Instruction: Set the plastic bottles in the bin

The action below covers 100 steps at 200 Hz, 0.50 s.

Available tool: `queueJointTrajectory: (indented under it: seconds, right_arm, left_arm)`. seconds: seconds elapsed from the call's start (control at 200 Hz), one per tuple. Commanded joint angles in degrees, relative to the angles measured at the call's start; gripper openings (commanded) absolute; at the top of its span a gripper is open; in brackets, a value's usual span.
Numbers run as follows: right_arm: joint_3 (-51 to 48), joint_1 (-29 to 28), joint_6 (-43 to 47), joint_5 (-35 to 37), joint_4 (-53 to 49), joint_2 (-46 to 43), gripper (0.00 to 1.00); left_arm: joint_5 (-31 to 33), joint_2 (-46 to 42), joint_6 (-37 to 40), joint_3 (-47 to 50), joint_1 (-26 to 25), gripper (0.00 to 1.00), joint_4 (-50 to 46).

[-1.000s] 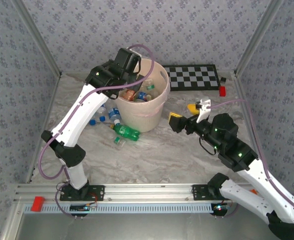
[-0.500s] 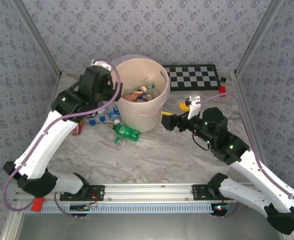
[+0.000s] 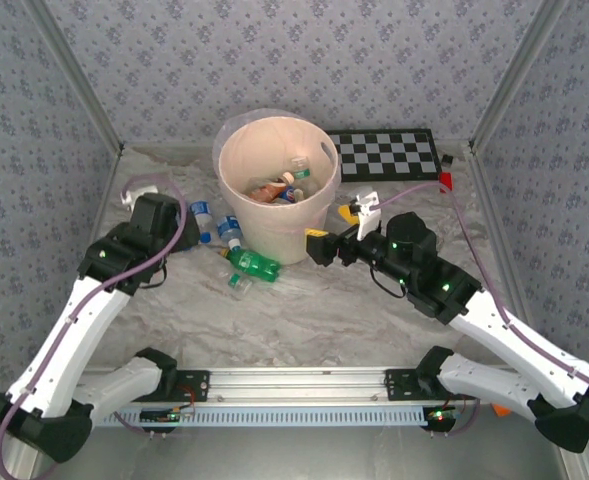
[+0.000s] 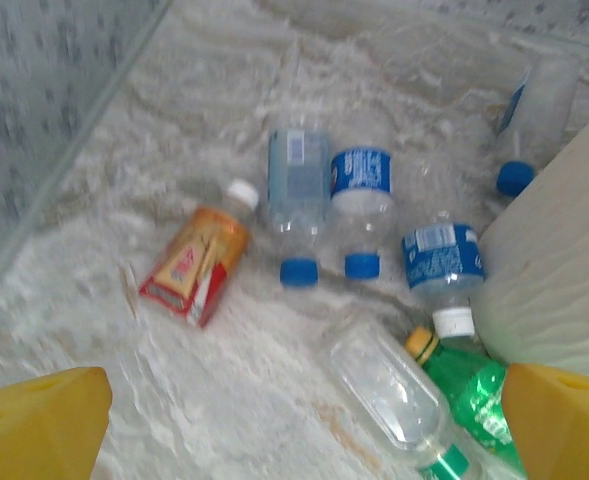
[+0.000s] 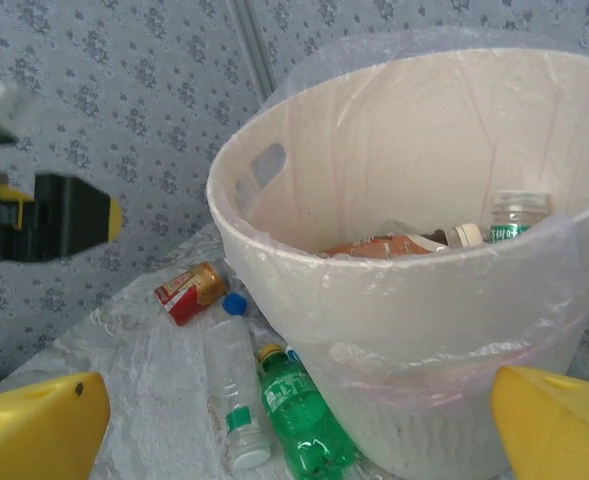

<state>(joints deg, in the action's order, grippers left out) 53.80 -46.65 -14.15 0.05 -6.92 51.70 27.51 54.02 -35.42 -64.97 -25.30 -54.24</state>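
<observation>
The marbled tabletop carries the pale bin, upright toward the back, with a clear liner at its rim and several plastic bottles lying inside it. The left hand hangs wide open and empty over the loose bottles left of the bin, while the right hand, likewise spread wide with nothing between its fingers, sits just beside the bin's right wall. On the tabletop by the bin's left side lie a green bottle, clear blue-labelled ones and an orange-brown one.
</observation>
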Motion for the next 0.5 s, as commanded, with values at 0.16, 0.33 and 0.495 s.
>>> queueJointTrajectory:
  seconds: [0.16, 0.33, 0.495]
  right_arm:
    - [0.61, -1.27, 2.9, 1.03, 3.44, 0.29, 1.0]
    - [-1.15, -1.83, 4.11, 1.41, 4.25, -0.83, 1.0]
    - [-3.15, -1.92, 4.48, 2.04, 5.17, -2.77, 1.0]
  left_arm:
    - [-9.99, -4.04, -22.47, 13.51, 1.51, 0.93, 3.44]
    - [-13.88, -0.26, -28.75, 16.97, 1.5, 0.9, 8.23]
    - [-16.93, 4.71, -31.64, 18.6, 1.49, 0.89, 13.92]
